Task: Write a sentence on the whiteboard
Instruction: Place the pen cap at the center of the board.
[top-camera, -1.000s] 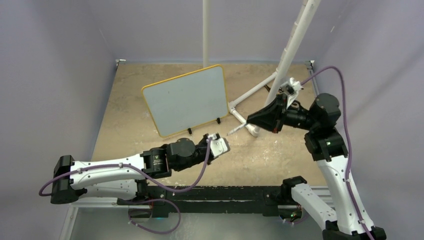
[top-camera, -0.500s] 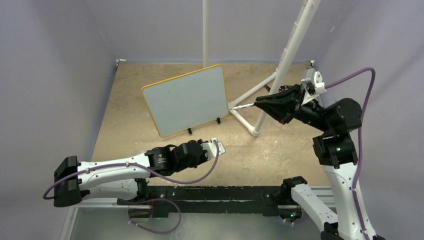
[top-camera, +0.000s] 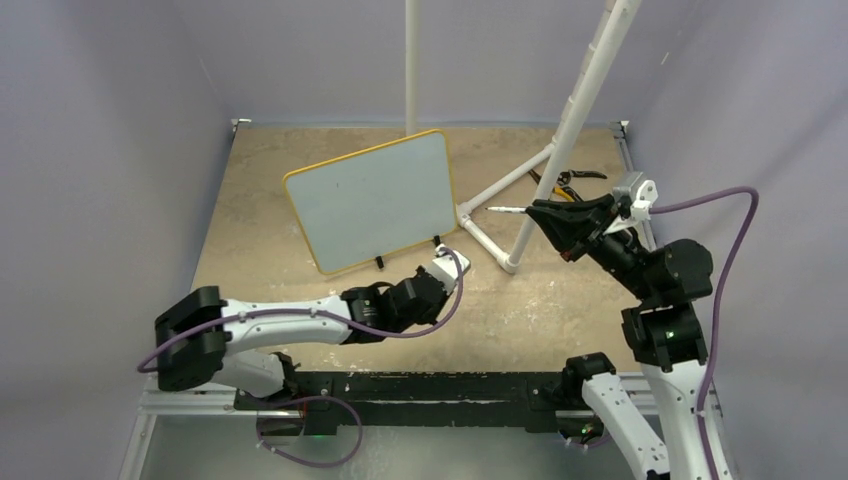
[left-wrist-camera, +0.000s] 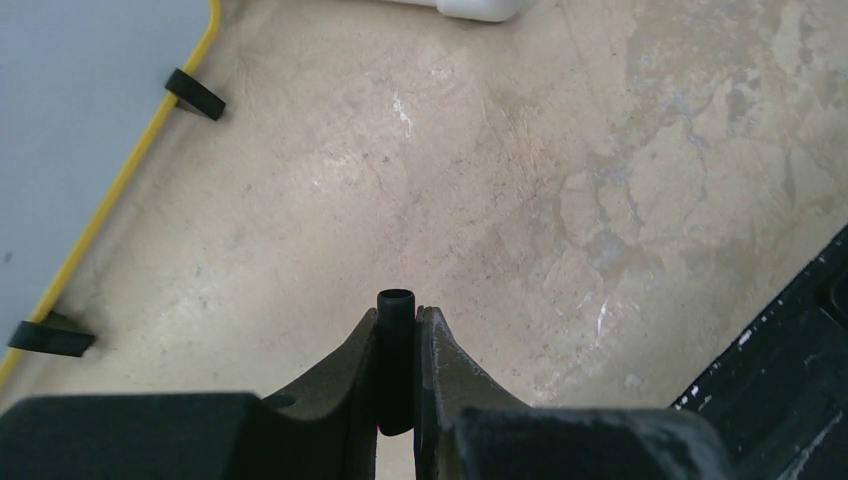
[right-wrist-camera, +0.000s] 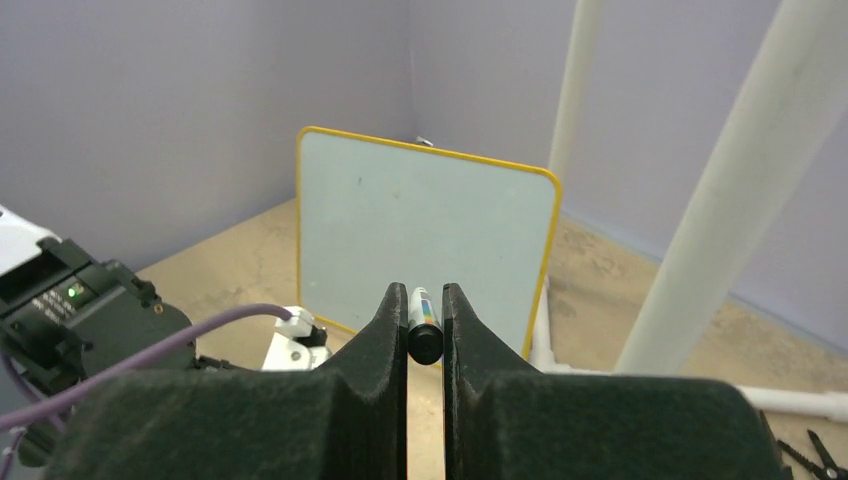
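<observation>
Right gripper has risen and shifted right, pinching the marker — left gripper pinches a black cap — whiteboard not yet written on.

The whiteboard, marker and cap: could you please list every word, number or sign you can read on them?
No text can be read anywhere.
Whiteboard: blank, only a small dark speck.
Marker: a coloured label, too small to read.
Cap: plain black, nothing on it.

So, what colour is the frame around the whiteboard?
The whiteboard frame is yellow-orange, clearest in the right wrist view.
</observation>
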